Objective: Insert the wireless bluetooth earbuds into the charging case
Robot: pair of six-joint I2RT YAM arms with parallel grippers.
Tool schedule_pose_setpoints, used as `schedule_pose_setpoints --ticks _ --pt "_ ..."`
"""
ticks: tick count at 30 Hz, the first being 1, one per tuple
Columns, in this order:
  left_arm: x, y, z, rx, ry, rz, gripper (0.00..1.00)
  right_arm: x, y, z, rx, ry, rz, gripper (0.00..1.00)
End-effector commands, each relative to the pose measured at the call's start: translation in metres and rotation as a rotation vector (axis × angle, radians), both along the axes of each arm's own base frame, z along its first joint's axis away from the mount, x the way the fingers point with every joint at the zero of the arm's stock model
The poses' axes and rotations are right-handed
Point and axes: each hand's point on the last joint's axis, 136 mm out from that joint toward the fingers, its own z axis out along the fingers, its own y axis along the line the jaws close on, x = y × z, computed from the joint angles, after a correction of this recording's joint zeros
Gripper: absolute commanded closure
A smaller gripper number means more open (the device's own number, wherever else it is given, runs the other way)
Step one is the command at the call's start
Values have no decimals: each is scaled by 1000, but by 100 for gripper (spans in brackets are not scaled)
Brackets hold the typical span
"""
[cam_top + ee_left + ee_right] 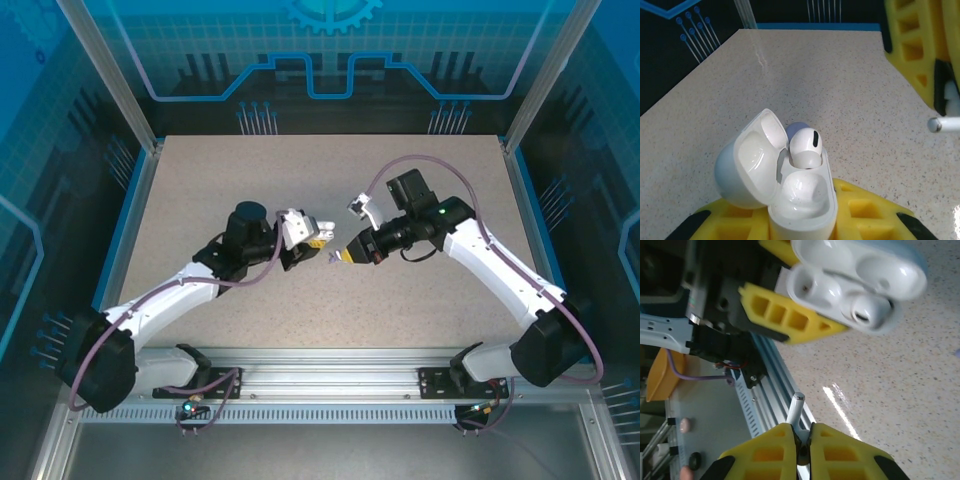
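Right gripper pinches 1 earbud; left gripper grips the open case.

The right jaws are closed tight on the earbud's white stem, which sticks out past the yellow fingertips toward the case, near it but apart. The left jaws clamp the case body from both sides, with the lid hinged back. A 2nd earbud sits in 1 socket, and the socket beside it is empty. Both grippers face each other over the middle of the speckled table.
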Motion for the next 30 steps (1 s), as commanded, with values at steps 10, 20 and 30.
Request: schedule_pose_setpoints --ticks 10,20,30 --pt "7 -14 4 124 -214 11 93 -2 4 34 105 93 1 91" --pt "3 -17 8 126 -206 0 92 10 -4 26 60 96 -54 92" --pt "25 12 -14 109 24 230 93 37 -34 -50 -84 149 -241 96"
